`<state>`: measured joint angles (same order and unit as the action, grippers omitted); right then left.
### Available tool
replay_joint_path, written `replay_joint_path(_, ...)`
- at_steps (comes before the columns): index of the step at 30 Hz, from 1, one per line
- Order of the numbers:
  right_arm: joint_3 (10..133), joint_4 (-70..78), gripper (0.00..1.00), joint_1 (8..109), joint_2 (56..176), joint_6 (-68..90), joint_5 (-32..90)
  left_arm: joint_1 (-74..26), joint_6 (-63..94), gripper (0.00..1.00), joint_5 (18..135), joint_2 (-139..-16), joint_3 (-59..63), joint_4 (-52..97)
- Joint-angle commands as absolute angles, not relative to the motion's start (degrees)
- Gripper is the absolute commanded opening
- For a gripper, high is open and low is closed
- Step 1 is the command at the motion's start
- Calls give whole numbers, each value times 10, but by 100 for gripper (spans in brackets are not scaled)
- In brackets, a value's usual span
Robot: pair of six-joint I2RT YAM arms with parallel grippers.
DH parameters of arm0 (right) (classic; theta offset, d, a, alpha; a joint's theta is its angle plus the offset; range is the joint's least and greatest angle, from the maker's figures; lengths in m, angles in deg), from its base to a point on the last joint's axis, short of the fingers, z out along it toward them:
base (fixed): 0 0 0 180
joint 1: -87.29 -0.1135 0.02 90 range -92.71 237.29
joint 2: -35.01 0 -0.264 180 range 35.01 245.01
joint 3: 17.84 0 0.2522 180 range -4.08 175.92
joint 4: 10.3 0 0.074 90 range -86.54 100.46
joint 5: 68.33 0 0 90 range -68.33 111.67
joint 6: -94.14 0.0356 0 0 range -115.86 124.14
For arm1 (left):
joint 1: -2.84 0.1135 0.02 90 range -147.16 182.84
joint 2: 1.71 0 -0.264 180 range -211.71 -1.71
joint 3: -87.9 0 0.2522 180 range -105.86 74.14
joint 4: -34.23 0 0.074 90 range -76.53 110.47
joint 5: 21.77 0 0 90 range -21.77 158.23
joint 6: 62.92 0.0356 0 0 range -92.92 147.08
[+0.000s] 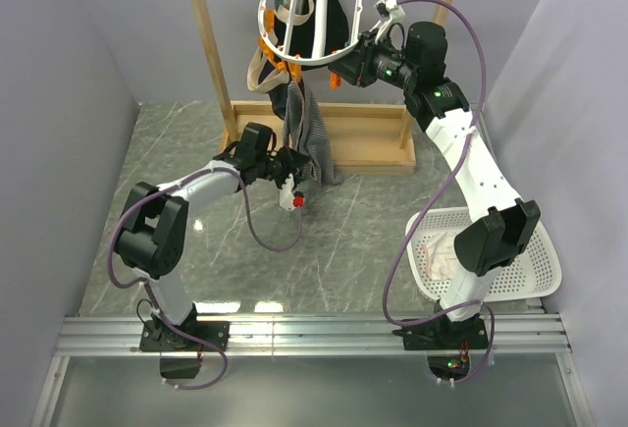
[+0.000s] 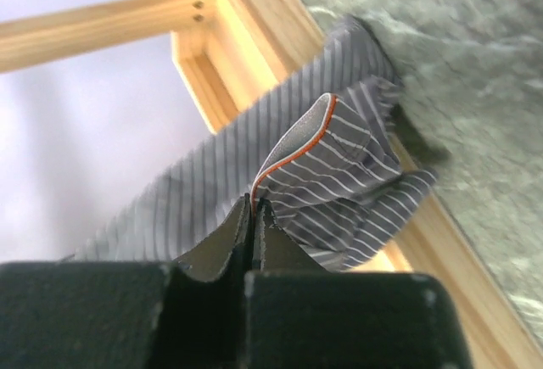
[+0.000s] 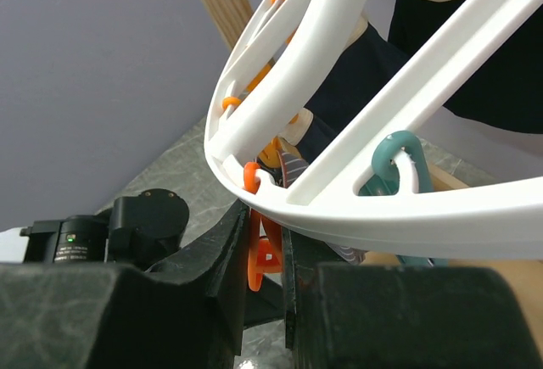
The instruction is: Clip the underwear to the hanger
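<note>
The white ring hanger (image 1: 294,17) hangs from the wooden frame's top bar. The grey striped underwear (image 1: 310,137) dangles below the hanger's near rim, down in front of the frame's base. My left gripper (image 1: 294,167) is shut on the underwear's orange-trimmed edge (image 2: 293,157); its tips (image 2: 254,209) pinch the fabric. My right gripper (image 1: 359,64) is at the hanger's rim (image 3: 356,216). Its jaws (image 3: 265,226) are closed around an orange clothespin (image 3: 267,254) that hangs from the rim. A bit of striped fabric (image 3: 291,168) shows just behind that pin.
The wooden rectangular frame (image 1: 208,64) stands at the back, its base (image 1: 363,137) on the table. A dark garment (image 1: 329,20) hangs inside the ring. A teal clothespin (image 3: 394,165) hangs to the right. A white basket (image 1: 525,260) with pinkish-white cloth (image 1: 442,250) sits at the right.
</note>
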<state>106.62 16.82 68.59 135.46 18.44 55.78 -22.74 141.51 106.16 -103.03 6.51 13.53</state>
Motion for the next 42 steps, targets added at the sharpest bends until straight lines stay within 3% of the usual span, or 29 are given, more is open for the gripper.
replay_joint_path(1,1085,140,0,691,1356,186,563,-227,1613,0,1129,-990,32,143)
replay_joint_path(8,1085,137,0,693,1357,193,566,-227,1402,0,1170,-968,-1,200)
replay_joint_path(14,1082,132,0,696,1356,205,567,-229,1251,0,1132,-951,21,335)
replay_joint_path(22,1085,130,0,698,1364,220,574,-239,1053,0,1095,-947,-45,364)
replay_joint_path(42,1075,122,0,698,1364,224,576,-245,849,0,1029,-960,-86,452)
